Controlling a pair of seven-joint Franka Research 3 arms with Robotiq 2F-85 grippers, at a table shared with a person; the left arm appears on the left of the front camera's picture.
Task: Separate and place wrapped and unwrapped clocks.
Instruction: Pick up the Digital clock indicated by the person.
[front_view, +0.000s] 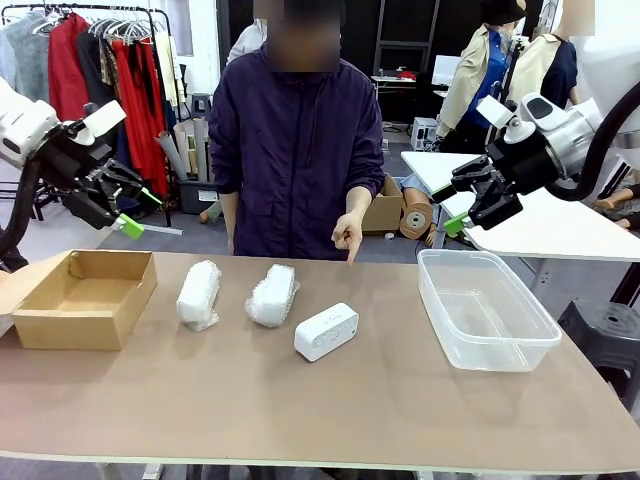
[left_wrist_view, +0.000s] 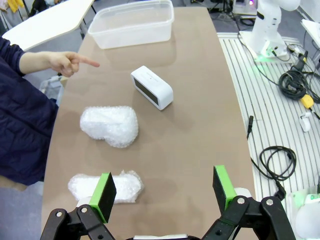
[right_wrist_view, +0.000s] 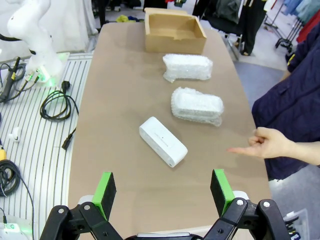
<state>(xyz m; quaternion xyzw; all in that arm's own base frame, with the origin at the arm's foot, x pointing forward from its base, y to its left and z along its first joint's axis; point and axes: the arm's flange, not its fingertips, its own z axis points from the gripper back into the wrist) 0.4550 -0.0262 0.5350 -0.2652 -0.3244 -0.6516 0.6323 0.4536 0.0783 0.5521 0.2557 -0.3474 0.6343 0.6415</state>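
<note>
Nothing picked yet: left claw and right claw both hang above the brown bench, jaws spread wide, empty. Two oblong bundles in crinkly white bubble wrap lie at mid-bench. The left bundle is near the shallow brown cardboard box, and the right bundle is close by but not touching it. The bare smooth white rounded block clock lies just beside that 2nd bundle, toward the robot, w/ the clear plastic tub well apart on the right. A person's hand points down near the bench's far edge. Likely 1st step is picking one item. Best approach, imo — come straight down over the chosen piece, jaws across its short side, centred along its length so it doesn't tip. Bubble wrap looks squashy & slippery, so close firmly. Left claw suits the bundles, right claw the bare clock. No brand, label or writing legible — marks on the clock's face are too small to read.
</note>
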